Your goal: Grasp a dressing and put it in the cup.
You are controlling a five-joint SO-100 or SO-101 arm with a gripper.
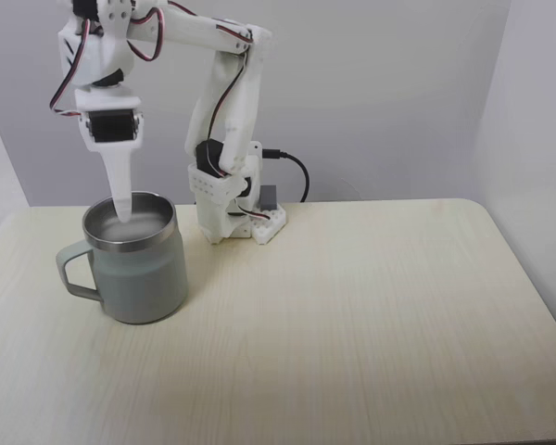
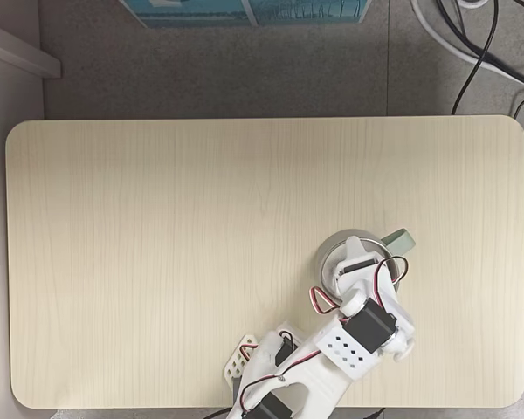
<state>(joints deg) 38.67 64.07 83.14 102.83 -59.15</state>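
Observation:
The pale grey-green cup (image 1: 141,278) stands at the left of the table in a fixed view, its squarish handle (image 1: 71,273) pointing left. In the fixed view from above, the cup's rim (image 2: 330,253) shows at the lower right, half covered by the arm. My white gripper (image 1: 125,211) points straight down into the cup's mouth, with its tapered fingers (image 1: 121,181) dipping below the steel rim. From above, the gripper (image 2: 356,264) sits over the cup's opening. A fingertip shows inside the cup, but the gap between the fingers cannot be seen. The dressing is hidden from view.
The arm's base (image 1: 236,218) is fixed at the table's back edge, just right of the cup, with a black cable (image 1: 295,167) behind it. The light wooden table (image 1: 371,315) stretches wide to the right and front.

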